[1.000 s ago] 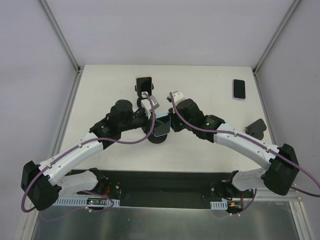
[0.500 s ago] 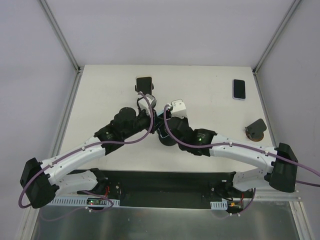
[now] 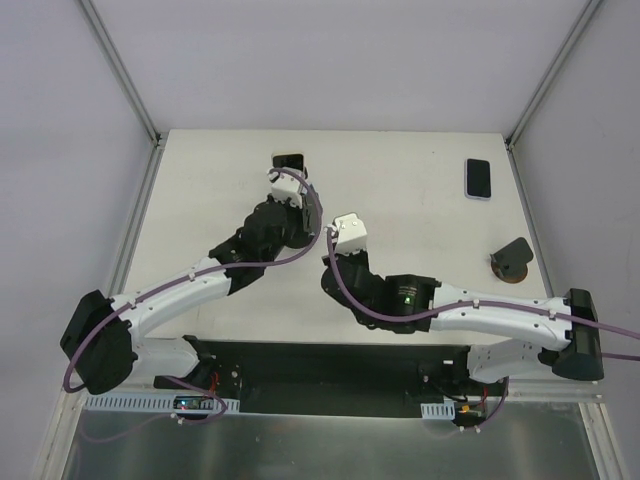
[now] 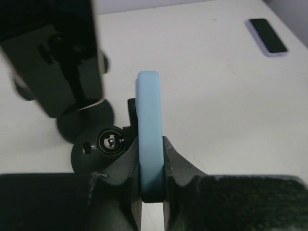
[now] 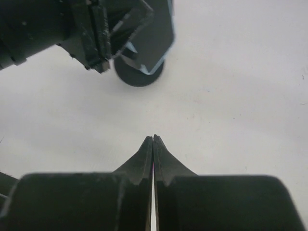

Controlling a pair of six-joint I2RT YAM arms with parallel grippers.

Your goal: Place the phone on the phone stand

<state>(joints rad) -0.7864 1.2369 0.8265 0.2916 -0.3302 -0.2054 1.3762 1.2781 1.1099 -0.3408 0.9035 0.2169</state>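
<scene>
My left gripper is shut on the light blue edge of a black phone stand's plate, held edge-on and upright between the jaws. Another black phone stand is just left of and beyond it, with its round base on the table. In the top view that other stand is at the back centre, and my left gripper is right in front of it, hiding the held stand. My right gripper is shut and empty, well above bare table, and it also shows in the top view.
A dark phone lies at the back right and also shows in the left wrist view. Another black stand is at the right edge. A small round black part with a shiny screw sits just left of the held plate.
My left gripper has carried the held stand away from the table's middle toward the back, up to the other stand. My right gripper has pulled back toward the near edge, away from the held stand.
</scene>
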